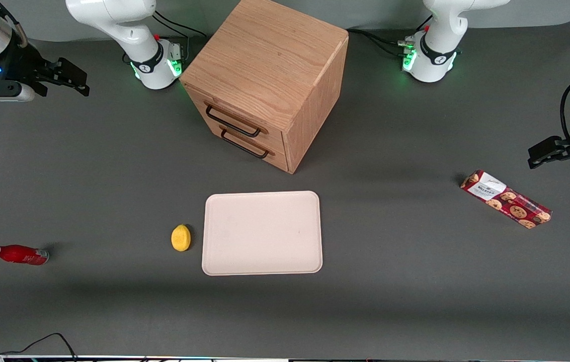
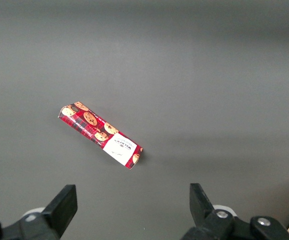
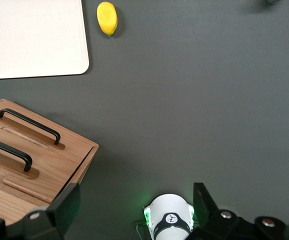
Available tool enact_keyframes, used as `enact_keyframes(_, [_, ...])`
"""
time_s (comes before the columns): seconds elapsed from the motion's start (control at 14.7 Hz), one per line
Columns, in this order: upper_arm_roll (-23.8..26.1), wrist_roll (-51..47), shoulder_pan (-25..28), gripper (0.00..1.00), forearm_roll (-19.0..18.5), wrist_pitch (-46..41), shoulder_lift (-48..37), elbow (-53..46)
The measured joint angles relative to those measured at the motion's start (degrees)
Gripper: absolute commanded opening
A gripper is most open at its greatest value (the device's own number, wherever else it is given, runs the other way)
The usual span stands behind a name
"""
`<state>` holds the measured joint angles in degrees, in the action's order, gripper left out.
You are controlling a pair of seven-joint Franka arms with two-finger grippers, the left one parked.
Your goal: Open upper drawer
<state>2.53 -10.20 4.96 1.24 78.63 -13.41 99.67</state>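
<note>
Jaws [image 3: 132, 205] open, empty, w/ upper drawer [image 3: 7, 160] shut nearby; front view shows cabinet [image 1: 269, 75].

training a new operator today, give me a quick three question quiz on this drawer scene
1. True or false: the upper drawer is shut.
2. The gripper is: A) on the handle, B) raised, away from the cabinet, toward the working arm's end.
3. What lies beside the tray?

Key: 1 true. 2 B, fingers open. 3 the lemon.
</note>
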Motion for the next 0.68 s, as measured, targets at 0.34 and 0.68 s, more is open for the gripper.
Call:
enact_keyframes(0.34, [-0.05, 0.00, -0.02, 1.00, -0.03, -0.15, -0.04, -0.27])
enact_keyframes(0.68, [-0.05, 0.00, -0.01, 1.00, -0.03, -0.20, -0.04, -0.71])
